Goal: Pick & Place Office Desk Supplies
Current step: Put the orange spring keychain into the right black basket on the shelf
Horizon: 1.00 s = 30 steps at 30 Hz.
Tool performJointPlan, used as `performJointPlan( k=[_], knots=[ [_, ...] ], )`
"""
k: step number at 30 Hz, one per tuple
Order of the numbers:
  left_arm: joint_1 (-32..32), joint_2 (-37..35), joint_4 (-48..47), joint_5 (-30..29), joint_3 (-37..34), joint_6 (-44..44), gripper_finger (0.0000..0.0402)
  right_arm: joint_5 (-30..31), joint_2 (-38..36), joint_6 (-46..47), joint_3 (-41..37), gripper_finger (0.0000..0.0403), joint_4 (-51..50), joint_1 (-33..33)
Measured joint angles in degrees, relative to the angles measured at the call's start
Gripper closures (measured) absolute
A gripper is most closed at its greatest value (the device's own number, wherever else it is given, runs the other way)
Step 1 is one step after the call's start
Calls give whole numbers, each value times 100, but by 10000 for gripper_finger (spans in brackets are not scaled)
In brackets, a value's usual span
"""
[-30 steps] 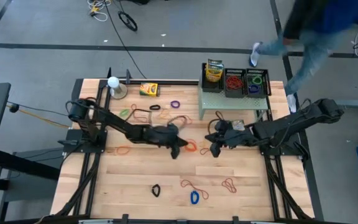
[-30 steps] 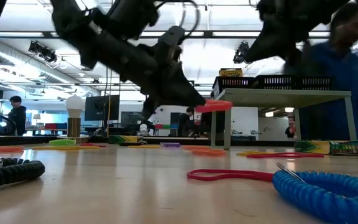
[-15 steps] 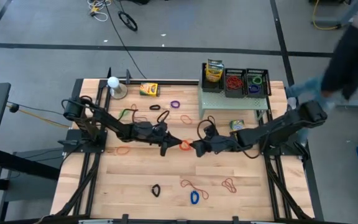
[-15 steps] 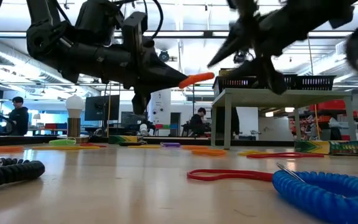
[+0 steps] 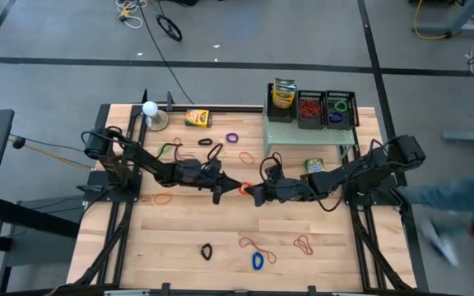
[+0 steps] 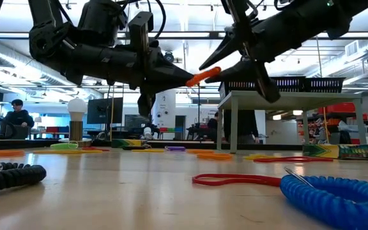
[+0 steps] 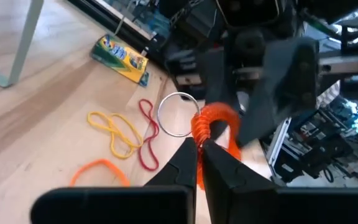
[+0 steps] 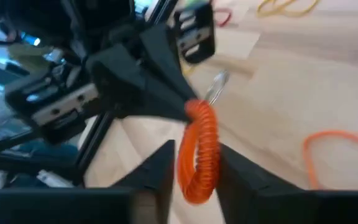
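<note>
Orange coil pinched by left end effector; right end effector straddles it.

Two matte black jointed arms, black cables looped along them; dark tapered wedge-shaped fingers, flat-faced, angular black wrist housings

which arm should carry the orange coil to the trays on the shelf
Right. The left gripper pinches the orange coil mid-table; the open right gripper already brackets it, and the mesh trays sit on its side.

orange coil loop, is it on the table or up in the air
In the air. The left gripper is shut on the orange coil loop; the open right gripper straddles it.
</note>
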Motion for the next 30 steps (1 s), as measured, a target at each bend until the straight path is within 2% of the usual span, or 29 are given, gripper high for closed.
performJointPlan(
  k=[3, 5, 10, 15, 19, 23, 30],
  knots=[
    [51, 0, -68, 92, -1, 8, 372, 218, -24, -26, 0, 362, 17, 43],
    [126, -28, -143, 293, -2, -12, 352, 284, -51, -116, 0, 383, 22, 62],
    [352, -352, -360, 572, -125, -42, 289, 294, -453, -316, 2, 371, -494, 47],
    [597, -901, -384, 273, -473, -21, 239, 297, -1390, -768, 2, 376, -1607, -202],
    [816, -1134, -426, 40, -687, -8, 225, 212, -2461, -1353, 54, 383, -2792, -630],
    [912, -1137, -464, 31, -695, -91, 234, 144, -3283, -2102, 728, 381, -4741, -1271],
    [925, -1137, -536, -579, -695, -158, 266, 503, -3572, -3201, 2498, 382, -8035, -2758]
  ],
)
